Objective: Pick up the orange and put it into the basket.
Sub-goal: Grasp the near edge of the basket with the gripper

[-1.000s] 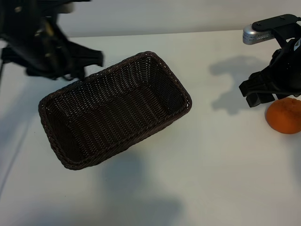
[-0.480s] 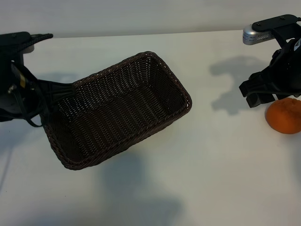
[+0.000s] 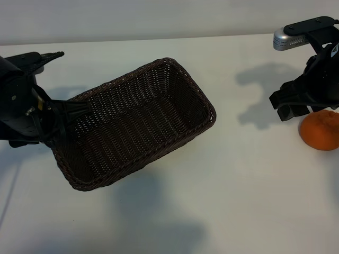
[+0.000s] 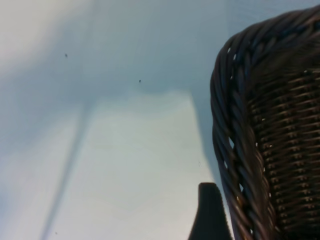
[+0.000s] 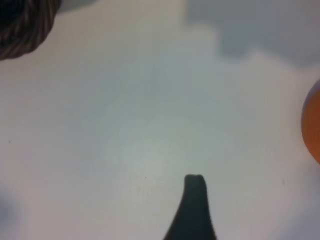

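The orange (image 3: pixel 320 129) lies on the white table at the far right edge; a sliver of it (image 5: pixel 314 122) shows in the right wrist view. My right gripper (image 3: pixel 290 108) hovers just beside it on the basket's side, open and holding nothing, with one dark finger (image 5: pixel 194 200) over bare table. The dark brown wicker basket (image 3: pixel 137 119) sits left of centre, turned at an angle, with nothing in it. My left gripper (image 3: pixel 74 111) is at the basket's left end, open, with one finger (image 4: pixel 209 212) just outside the braided rim (image 4: pixel 235 125).
The white table (image 3: pixel 238 201) stretches between the basket and the orange. A silver-and-black camera mount (image 3: pixel 296 33) sticks out above the right arm. A corner of the basket (image 5: pixel 22 25) appears in the right wrist view.
The left arm has swung down from the back left corner to the basket's left end. The right arm, the orange and the basket have stayed put.
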### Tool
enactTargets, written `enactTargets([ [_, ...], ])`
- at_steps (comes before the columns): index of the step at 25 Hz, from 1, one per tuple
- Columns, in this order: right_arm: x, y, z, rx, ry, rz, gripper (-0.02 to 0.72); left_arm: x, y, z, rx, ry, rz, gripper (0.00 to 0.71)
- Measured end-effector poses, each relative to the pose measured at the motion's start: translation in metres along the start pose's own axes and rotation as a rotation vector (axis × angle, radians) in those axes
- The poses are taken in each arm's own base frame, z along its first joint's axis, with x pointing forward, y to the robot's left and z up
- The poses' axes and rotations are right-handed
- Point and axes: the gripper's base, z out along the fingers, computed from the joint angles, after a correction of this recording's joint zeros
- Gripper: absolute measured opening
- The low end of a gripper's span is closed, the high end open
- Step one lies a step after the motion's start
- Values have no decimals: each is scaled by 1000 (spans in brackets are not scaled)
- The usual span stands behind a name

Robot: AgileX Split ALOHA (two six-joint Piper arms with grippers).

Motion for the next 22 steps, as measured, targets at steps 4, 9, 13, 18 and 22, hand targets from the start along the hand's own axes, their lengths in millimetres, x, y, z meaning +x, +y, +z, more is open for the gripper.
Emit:
enactTargets([
  [4,0,0,0,0,0,-4,585,-6,3,5,13,-9,-41,530],
  [9,0,0,0,0,0,-4,585,-10,2,20,4,20,-63,530],
  [13,0,0,0,0,1,-4,585,-10,-4,32,14,42,-68,530],
  [18,0,0,0,0,1,-4,585,-8,-11,54,-4,86,-60,530],
  [22,0,0,0,0,1,-4,585,-5,-15,67,-11,120,-52,530],
])
